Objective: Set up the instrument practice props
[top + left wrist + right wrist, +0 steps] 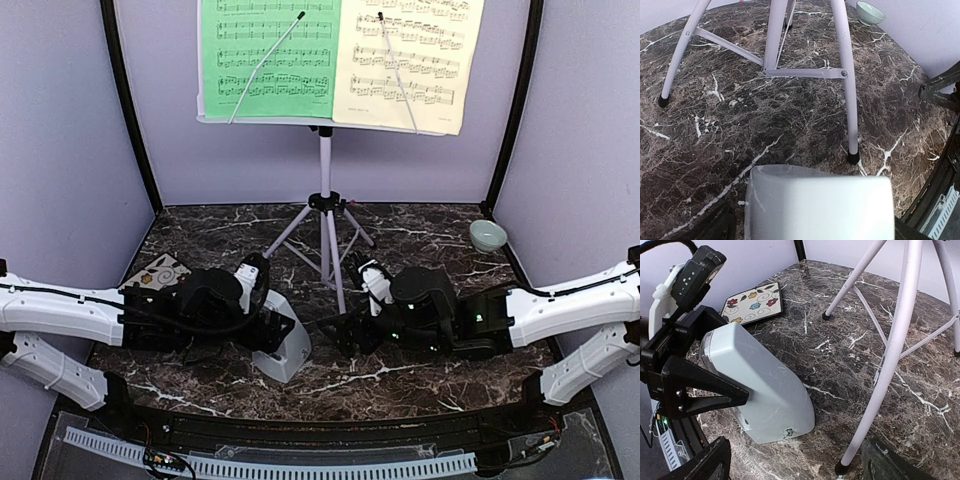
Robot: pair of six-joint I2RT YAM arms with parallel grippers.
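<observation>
Left gripper [272,322] jaws wide, straddling metronome [765,390] on table [420,250] near stand [325,200] front leg; can't tell if gripping. Right gripper [347,333] wide open, empty. Green sheet [270,50], yellow sheet [405,55] on stand.

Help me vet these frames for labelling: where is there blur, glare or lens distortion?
Left wrist: the metronome is blurred and washed out up close, the music stand legs curve slightly. Right wrist: the metronome is sharp, no glare. Top external: evenly lit, green sheet and pale-yellow sheet bright, staves visible.
</observation>
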